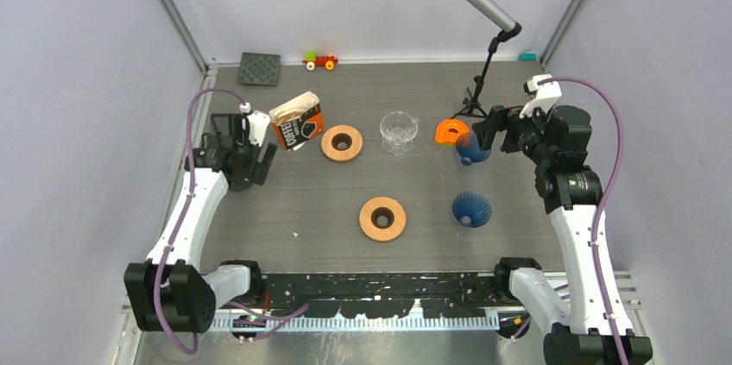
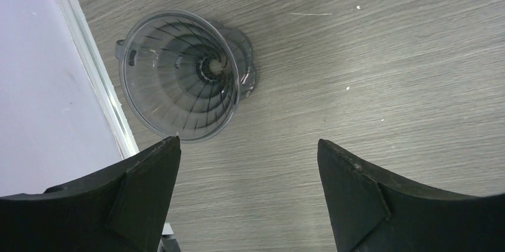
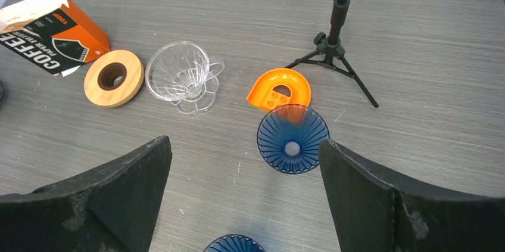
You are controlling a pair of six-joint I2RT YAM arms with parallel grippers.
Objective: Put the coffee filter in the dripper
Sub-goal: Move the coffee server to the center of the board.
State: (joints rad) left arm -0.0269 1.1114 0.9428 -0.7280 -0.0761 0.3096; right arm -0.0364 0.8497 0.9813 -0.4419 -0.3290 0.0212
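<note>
An orange and black coffee filter box (image 1: pixel 298 122) lies open at the back left; it also shows in the right wrist view (image 3: pixel 50 31). No loose filter shows. A clear dripper (image 1: pixel 398 130) stands mid-table and appears in the right wrist view (image 3: pixel 181 76). Two blue drippers (image 1: pixel 473 149) (image 1: pixel 471 208) sit on the right. A smoky grey dripper (image 2: pixel 178 73) lies by the left wall, ahead of my left gripper (image 2: pixel 247 140), which is open and empty. My right gripper (image 3: pixel 244 140) is open and empty, above the far blue dripper (image 3: pixel 292 139).
Two wooden rings (image 1: pixel 342 142) (image 1: pixel 382 218) lie on the table. An orange plastic piece (image 1: pixel 451 130) sits by a microphone tripod (image 1: pixel 479 93). A grey mat (image 1: pixel 259 69) and a toy car (image 1: pixel 320 60) are at the back wall.
</note>
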